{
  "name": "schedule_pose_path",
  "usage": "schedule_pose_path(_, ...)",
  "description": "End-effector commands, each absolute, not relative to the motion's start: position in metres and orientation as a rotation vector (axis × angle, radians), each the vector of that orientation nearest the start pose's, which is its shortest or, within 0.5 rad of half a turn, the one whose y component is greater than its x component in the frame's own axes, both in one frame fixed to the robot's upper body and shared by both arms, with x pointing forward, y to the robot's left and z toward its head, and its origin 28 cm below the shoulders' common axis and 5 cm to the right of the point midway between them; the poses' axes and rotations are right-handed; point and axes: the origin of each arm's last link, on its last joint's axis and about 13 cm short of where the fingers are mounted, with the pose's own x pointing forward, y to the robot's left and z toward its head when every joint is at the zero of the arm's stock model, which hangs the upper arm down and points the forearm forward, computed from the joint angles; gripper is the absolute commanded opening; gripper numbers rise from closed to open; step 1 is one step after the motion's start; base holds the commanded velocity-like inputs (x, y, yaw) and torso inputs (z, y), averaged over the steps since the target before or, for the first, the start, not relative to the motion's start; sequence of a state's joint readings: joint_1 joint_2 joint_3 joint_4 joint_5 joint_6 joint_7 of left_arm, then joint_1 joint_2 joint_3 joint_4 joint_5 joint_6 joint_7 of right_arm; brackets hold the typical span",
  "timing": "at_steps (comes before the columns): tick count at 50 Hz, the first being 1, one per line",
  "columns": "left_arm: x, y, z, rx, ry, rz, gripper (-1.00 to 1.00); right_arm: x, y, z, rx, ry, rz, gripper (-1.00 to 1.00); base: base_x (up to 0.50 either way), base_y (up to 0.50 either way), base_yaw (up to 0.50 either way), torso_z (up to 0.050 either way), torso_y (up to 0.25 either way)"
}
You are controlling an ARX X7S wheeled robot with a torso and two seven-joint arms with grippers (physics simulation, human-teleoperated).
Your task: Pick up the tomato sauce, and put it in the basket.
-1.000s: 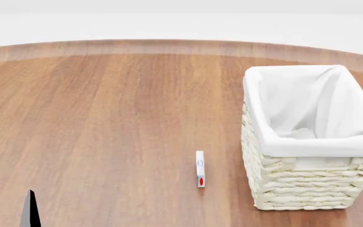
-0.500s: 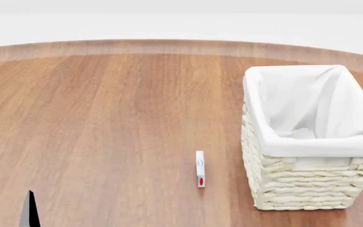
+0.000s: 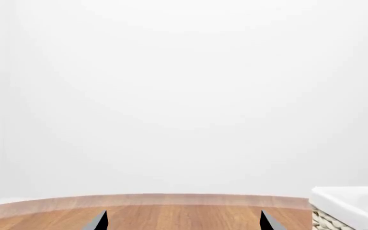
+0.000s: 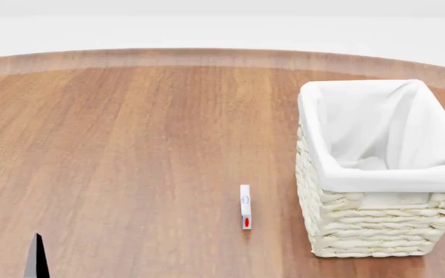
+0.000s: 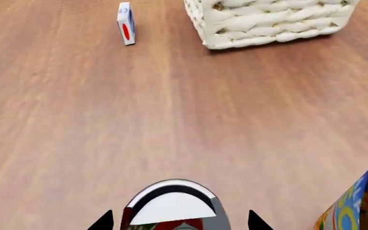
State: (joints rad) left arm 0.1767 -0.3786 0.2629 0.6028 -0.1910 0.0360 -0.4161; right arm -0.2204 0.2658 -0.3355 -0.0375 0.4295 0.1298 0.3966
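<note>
On my right wrist camera the tomato sauce (image 5: 173, 206) sits on the table (image 5: 75, 124) between the spread tips of the right gripper (image 5: 178, 221), untouched. Just beside it is a colourful can (image 5: 356, 203). Farther out, a small white box (image 5: 126, 23) lies just left of the basket (image 4: 377, 168). My left gripper (image 3: 182, 221) hangs apart from the basket, jaws spread, holding nothing.

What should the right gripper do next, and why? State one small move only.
Probably ease the right gripper down over the tomato sauce and close on it. In the right wrist view the can's silver-white lid sits centred between the two open fingertips, not yet gripped, and the basket stands unfilled ahead on the table.
</note>
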Motion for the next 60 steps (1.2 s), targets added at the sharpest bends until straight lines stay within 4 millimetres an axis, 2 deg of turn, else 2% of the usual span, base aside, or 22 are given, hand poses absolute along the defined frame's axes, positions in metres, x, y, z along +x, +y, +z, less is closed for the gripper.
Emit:
schedule_pose_path(1, 0.157, 0.206, 0.101, -0.018, -0.366, -0.009, 1.00, 0.127, -0.090, -0.039, 0.094, 0.470, -0.073, 1.00, 0.00, 0.00, 0.00, 0.000, 0.000)
schedule_pose_path(3, 0.157, 0.206, 0.101, -0.017, -0.366, -0.010, 1.00, 0.126, -0.089, -0.038, 0.098, 0.473, -0.067, 1.00, 0.00, 0.00, 0.00, 0.000, 0.000)
schedule_pose_path(4, 0.157, 0.206, 0.101, -0.018, -0.366, -0.011, 1.00, 0.125, -0.089, -0.038, 0.078, 0.461, -0.060, -1.00, 0.00, 0.00, 0.00, 0.000, 0.000)
schedule_pose_path(23, 0.156, 0.205, 0.101, -0.015, -0.366, -0.008, 1.00, 0.125, -0.087, -0.038, 0.084, 0.459, -0.072, -1.00, 0.00, 0.00, 0.00, 0.000, 0.000)
schedule_pose_path(32, 0.156, 0.206, 0.103, -0.016, -0.368, -0.004, 1.00, 0.134, -0.088, -0.011, 0.110, 0.359, -0.078, -1.00, 0.00, 0.00, 0.00, 0.000, 0.000)
schedule_pose_path(36, 0.155, 0.206, 0.103, -0.016, -0.370, -0.003, 1.00, 0.136, -0.086, 0.015, 0.103, 0.265, -0.071, -1.00, 0.00, 0.00, 0.00, 0.000, 0.000)
schedule_pose_path(43, 0.155, 0.207, 0.104, -0.020, -0.371, -0.001, 1.00, 0.135, -0.084, 0.045, 0.103, 0.173, -0.048, -1.00, 0.00, 0.00, 0.00, 0.000, 0.000)
schedule_pose_path(52, 0.155, 0.208, 0.102, -0.025, -0.368, 0.003, 1.00, 0.134, -0.082, 0.063, 0.078, 0.096, -0.024, -1.00, 0.00, 0.00, 0.00, 0.000, 0.000)
schedule_pose_path(60, 0.155, 0.209, 0.099, -0.024, -0.366, 0.007, 1.00, 0.134, -0.083, 0.086, 0.080, 0.009, -0.005, -1.00, 0.00, 0.00, 0.00, 0.000, 0.000)
